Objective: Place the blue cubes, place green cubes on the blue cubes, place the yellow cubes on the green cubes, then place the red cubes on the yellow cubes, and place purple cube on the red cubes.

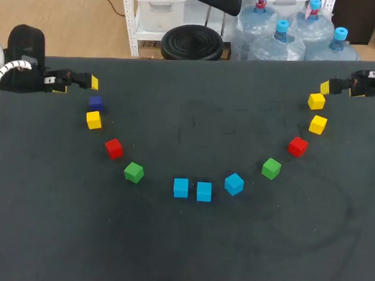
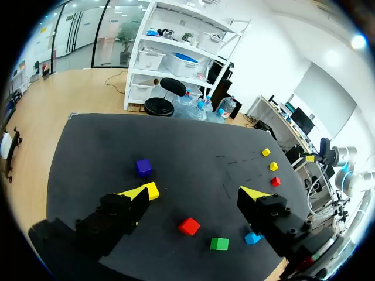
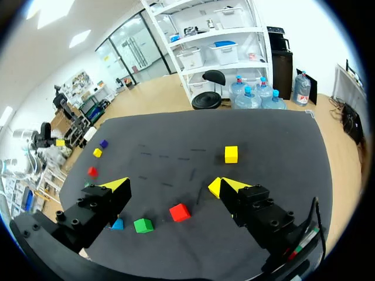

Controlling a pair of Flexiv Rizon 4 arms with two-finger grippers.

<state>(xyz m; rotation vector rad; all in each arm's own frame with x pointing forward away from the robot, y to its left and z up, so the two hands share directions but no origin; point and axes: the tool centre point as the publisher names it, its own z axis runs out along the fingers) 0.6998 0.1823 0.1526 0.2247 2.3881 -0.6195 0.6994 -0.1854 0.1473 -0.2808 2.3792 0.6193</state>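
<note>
Eleven cubes in a U-shaped arc on the table point(image 1: 183, 251), three blue cubes point(image 1: 203, 191) at lower centre, green cubes point(image 1: 134, 172), red cubes point(image 1: 114, 148) and yellow cubes point(image 1: 94, 119) rising either side, purple cube point(image 1: 96, 103) upper left, left gripper point(image 1: 91, 83) upper left, right gripper point(image 1: 326, 87) upper right, fingers of both apart.

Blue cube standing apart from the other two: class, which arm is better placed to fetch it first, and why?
Probably the right. That blue cube lies nearer the right gripper, beside a green cube; the left gripper sits farther off. Both are open and empty.
</note>
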